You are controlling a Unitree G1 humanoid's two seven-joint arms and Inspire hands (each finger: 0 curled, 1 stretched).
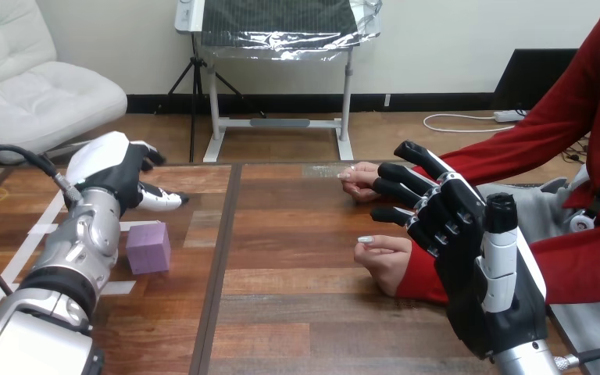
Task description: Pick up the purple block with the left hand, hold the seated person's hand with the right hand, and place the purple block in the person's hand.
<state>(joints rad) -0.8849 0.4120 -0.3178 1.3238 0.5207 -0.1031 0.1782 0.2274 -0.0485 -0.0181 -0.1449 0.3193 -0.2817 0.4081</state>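
While the left hand [116, 170] hovers, the purple block [148, 248] lies nearby.

No readable text or numbers.
The purple block [148, 248] shows plain faces, and the wooden table [297, 312] bears no legible label, number or sign.

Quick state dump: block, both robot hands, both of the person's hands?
purple block: resting on the table, ungrasped.
left hand: open, holding nothing, beyond the block and apart from it.
right hand: open, fingers spread, by the person's hands, curled round neither.
person's farther hand: loosely curled, resting on the table.
person's nearer hand: loosely curled, resting on the table.
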